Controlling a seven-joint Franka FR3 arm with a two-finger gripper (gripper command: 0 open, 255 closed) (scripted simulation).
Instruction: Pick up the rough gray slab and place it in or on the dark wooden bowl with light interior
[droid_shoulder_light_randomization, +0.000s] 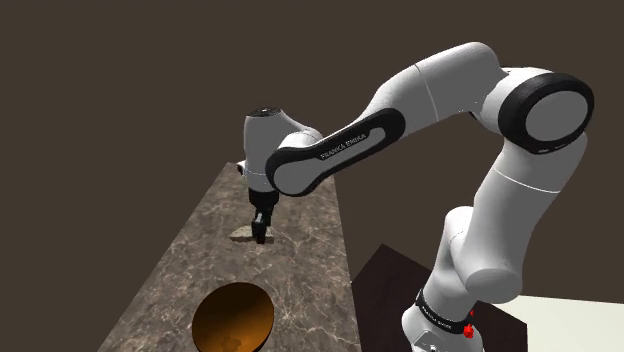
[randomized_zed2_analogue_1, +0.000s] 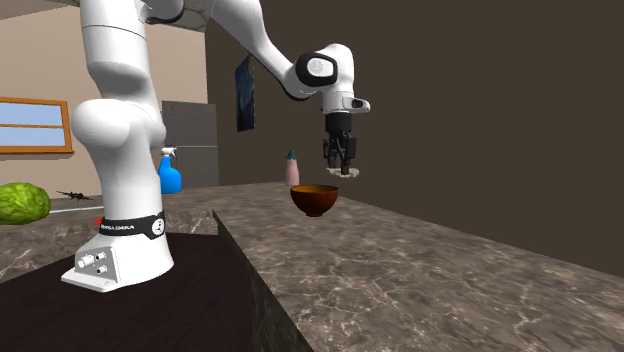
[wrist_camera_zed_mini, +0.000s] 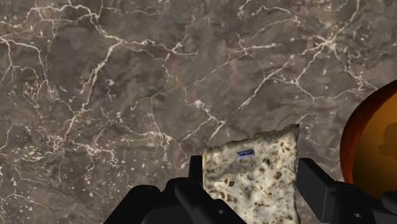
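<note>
The round dark bowl with an orange-brown interior sits low in the shoulder view, on the brown marbled tabletop. Farther, mid-frame, the black two-finger gripper has its fingers closed around the rough pale speckled slab, seemingly raised. Carry it level towards the bowl and release low over the centre.

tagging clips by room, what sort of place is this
Most likely a home kitchen: a long marble-patterned countertop, what looks like a grey fridge against the far wall, and a blue spray bottle and a green cabbage on a counter.
</note>
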